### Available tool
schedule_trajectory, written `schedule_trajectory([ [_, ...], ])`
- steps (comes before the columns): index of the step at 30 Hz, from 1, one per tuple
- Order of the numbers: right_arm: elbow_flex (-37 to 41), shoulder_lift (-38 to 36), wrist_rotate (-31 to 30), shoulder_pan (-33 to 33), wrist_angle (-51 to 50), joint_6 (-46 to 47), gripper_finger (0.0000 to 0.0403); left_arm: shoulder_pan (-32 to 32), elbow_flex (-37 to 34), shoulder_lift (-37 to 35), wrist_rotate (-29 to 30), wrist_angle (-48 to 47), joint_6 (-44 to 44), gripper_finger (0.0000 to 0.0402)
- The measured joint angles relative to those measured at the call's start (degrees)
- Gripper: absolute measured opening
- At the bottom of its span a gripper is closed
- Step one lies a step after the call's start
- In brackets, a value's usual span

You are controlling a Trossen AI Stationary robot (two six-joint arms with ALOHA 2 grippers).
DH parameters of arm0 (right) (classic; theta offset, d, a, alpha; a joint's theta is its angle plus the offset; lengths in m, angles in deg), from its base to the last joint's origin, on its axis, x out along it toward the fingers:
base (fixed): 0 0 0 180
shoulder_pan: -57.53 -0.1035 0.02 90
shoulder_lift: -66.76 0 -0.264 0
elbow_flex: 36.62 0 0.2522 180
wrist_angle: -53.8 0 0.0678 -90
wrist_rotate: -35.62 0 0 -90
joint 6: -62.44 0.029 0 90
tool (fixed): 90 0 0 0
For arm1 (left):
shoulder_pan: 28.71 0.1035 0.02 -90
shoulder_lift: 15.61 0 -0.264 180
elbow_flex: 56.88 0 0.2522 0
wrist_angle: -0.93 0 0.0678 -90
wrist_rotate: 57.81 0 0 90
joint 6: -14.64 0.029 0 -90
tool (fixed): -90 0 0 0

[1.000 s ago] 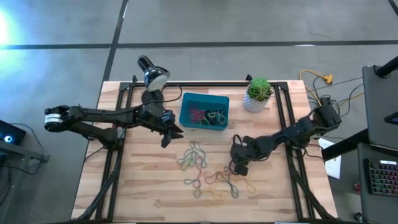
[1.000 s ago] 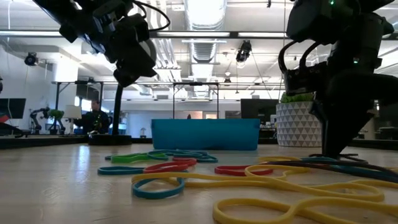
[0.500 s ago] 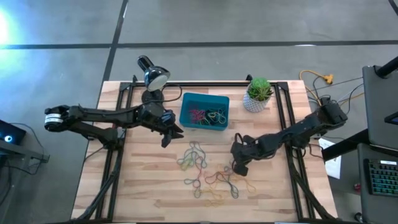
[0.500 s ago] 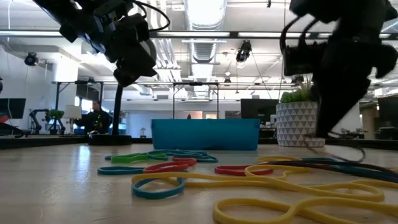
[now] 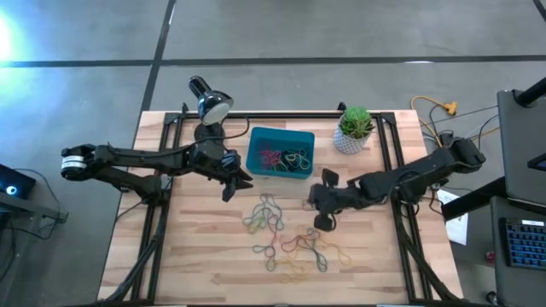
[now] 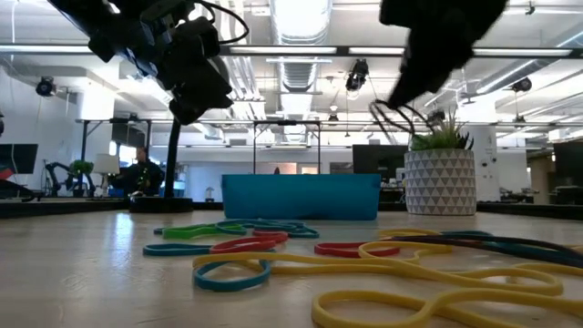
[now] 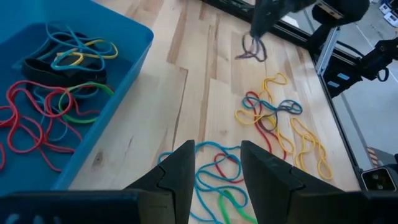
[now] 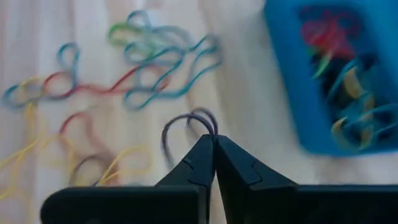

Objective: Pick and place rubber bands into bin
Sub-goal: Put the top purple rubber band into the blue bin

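The right gripper [image 5: 317, 205] has risen from the counter [image 5: 188, 256] and moved toward the bin [image 5: 256, 141] since a second ago; before, it was low, pressing among the loose rubber bands [image 5: 286, 239]. Now its jaws are pressed fully together on a dark purple band [image 8: 186, 127], which hangs off the tips as loose loops. In the low view these loops [image 6: 392, 118] dangle in the air, well above the wood, so their long axis is about vertical; the exact colour I cannot tell well.

The left gripper [image 5: 229, 189] did not move: it hovers at 9 o'clock of the bin, jaws partly apart, holding nothing.

The bin lies at 12 o'clock of the scattered bands, its long axis going left to right, with several bands already inside.
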Motion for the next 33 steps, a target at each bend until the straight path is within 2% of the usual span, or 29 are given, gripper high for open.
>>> schedule_trajectory([
  [6,-3.6,0.1,-5.3,7.5,0.5,-6.2,0.0008,0.0,0.0,0.0,1.1,0.8,0.0,0.0114],
  [11,-4.1,0.1,-5.4,16.1,3.1,-9.8,0.0008,0.0,0.0,0.0,1.1,1.0,0.0,0.0114],
  [19,-1.6,0.1,6.0,28.2,12.8,-11.2,0.0008,0.0,-0.1,0.0,1.1,0.9,-0.7,0.0114],
  [33,-1.3,1.9,8.0,37.5,18.0,-13.7,0.0009,0.0,-0.1,0.0,2.8,1.3,0.6,0.0114],
])
